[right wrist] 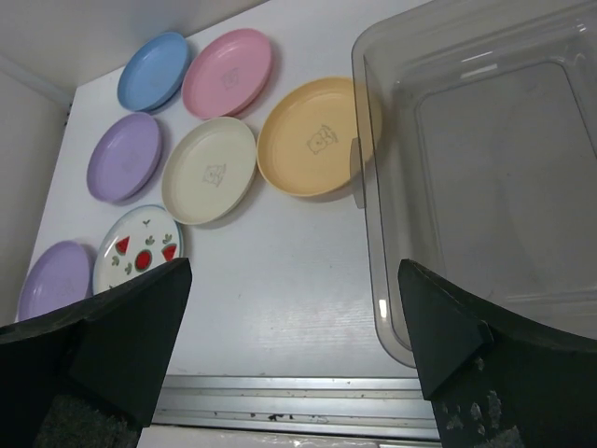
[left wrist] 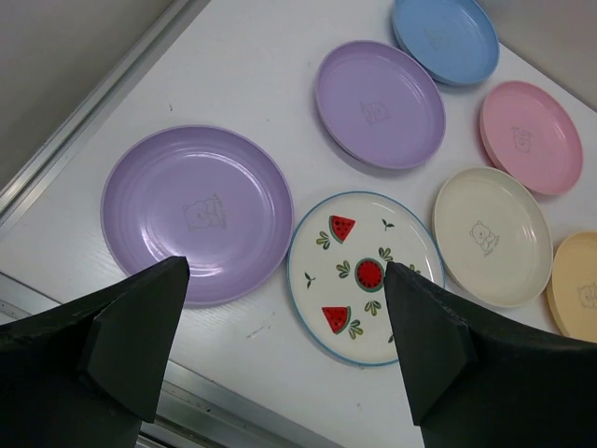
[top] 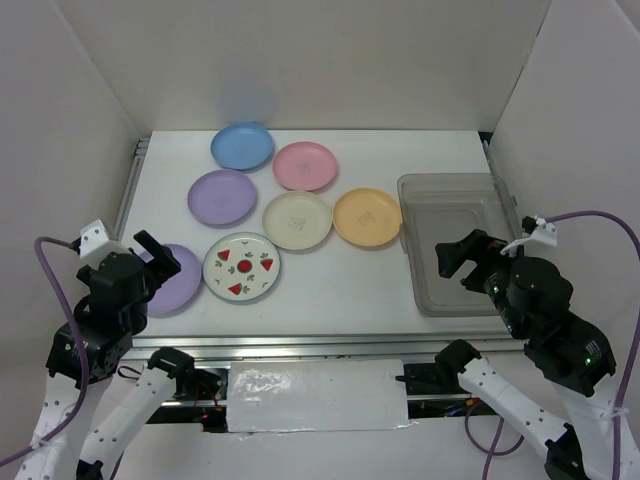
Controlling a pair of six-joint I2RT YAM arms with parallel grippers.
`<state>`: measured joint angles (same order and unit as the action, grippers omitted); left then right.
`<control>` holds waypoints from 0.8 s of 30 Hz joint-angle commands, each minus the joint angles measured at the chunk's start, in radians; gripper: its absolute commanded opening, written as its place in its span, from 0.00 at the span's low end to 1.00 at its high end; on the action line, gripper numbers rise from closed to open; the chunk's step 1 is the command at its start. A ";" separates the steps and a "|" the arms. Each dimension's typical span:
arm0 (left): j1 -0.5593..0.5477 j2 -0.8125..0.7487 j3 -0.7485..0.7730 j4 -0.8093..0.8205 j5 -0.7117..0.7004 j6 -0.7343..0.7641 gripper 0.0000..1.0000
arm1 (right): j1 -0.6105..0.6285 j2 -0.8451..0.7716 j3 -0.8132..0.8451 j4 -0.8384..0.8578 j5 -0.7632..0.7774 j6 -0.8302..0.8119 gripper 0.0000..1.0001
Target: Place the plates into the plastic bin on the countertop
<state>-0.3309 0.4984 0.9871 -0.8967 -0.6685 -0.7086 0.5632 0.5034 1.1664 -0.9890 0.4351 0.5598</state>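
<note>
Left gripper point(left wrist: 284, 280) and right gripper point(right wrist: 295, 271) stand apart, empty; plates point(left wrist: 198, 215) judged light, stiff, slick: pinch a rim at its near edge

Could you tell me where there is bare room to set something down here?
Bare countertop: the near strip between the fruit-print plate and the plastic bin, and the back right beyond the pink plate. The bin is empty. The left is crowded.
</note>
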 commanded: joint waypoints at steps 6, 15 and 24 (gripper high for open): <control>-0.005 -0.011 0.005 0.007 -0.022 -0.015 0.99 | 0.007 -0.081 -0.026 0.125 -0.059 -0.047 1.00; -0.005 -0.040 -0.005 0.024 -0.011 -0.011 0.99 | 0.030 0.140 -0.170 0.456 -0.427 0.041 1.00; 0.010 0.005 -0.011 0.065 0.055 0.049 0.99 | 0.286 0.696 -0.275 0.969 -0.490 0.279 1.00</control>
<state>-0.3294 0.4725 0.9825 -0.8944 -0.6514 -0.7021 0.7910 1.0924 0.8761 -0.2832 0.0051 0.7403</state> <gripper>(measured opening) 0.993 0.997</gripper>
